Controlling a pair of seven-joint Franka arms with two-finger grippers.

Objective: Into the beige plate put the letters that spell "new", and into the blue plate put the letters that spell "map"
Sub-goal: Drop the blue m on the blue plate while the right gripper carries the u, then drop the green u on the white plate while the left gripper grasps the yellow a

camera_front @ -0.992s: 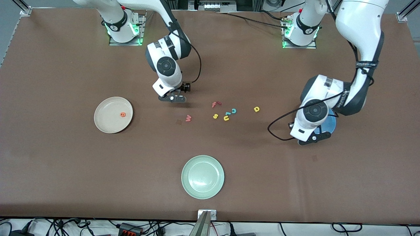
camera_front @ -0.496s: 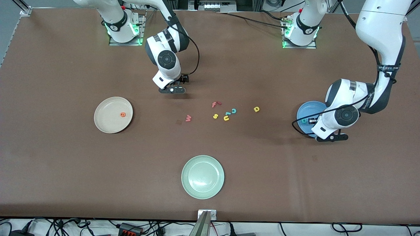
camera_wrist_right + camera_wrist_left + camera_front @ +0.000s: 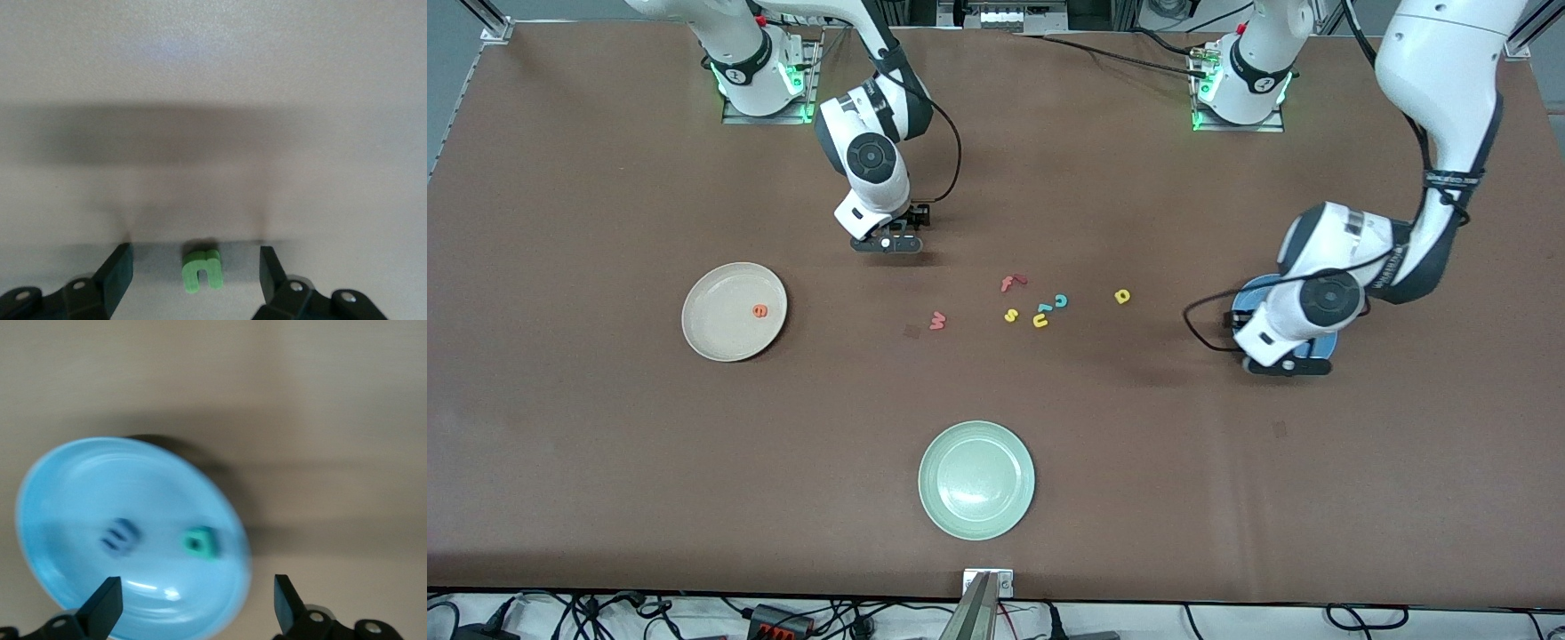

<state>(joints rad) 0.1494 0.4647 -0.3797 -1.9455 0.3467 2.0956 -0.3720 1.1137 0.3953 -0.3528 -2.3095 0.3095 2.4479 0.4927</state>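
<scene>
Fingers (image 3: 117, 267) of the right gripper (image 3: 195, 277) stand apart on either side of the green n (image 3: 201, 269), which lies on the worktop (image 3: 605, 444), not yet gripped. The left gripper (image 3: 193, 603) hangs over the blue plate (image 3: 80, 487) with its fingers wide apart and empty; the blue m (image 3: 120, 537) and teal a (image 3: 200, 543) lie inside. The orange e (image 3: 759, 310) sits in the beige plate (image 3: 711, 333). Left to move, I judge: the n, the pinkish w (image 3: 937, 320) and the yellow p (image 3: 1122, 296), both loose mid-worktop.
</scene>
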